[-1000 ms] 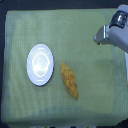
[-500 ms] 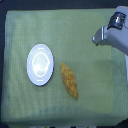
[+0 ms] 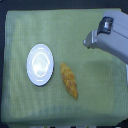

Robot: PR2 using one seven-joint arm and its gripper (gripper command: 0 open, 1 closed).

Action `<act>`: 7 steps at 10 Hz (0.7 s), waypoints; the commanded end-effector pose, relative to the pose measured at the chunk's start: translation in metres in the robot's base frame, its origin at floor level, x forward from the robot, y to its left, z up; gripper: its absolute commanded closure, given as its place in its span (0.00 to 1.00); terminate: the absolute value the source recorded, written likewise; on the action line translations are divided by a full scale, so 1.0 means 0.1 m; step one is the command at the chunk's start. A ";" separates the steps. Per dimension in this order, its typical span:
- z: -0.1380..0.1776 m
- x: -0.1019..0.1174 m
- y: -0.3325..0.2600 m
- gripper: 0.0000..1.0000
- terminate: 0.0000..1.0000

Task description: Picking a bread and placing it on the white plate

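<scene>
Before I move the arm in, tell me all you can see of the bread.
The bread is an elongated golden-orange loaf with tapered ends and a bumpy, braided-looking crust. It lies flat on the green cloth, slanted, its upper end toward the white plate and its lower end toward the exterior view's lower right. It sits just off the plate's rim on the exterior view's right, apparently not touching. Nothing holds it; the gripper is well away.

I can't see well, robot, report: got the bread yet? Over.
Gripper away from bread, jaws unclear. Bread on green cloth, beside white plate. Nothing between.
</scene>
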 end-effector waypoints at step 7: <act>-0.98 -0.40 1.64 0.00 0.00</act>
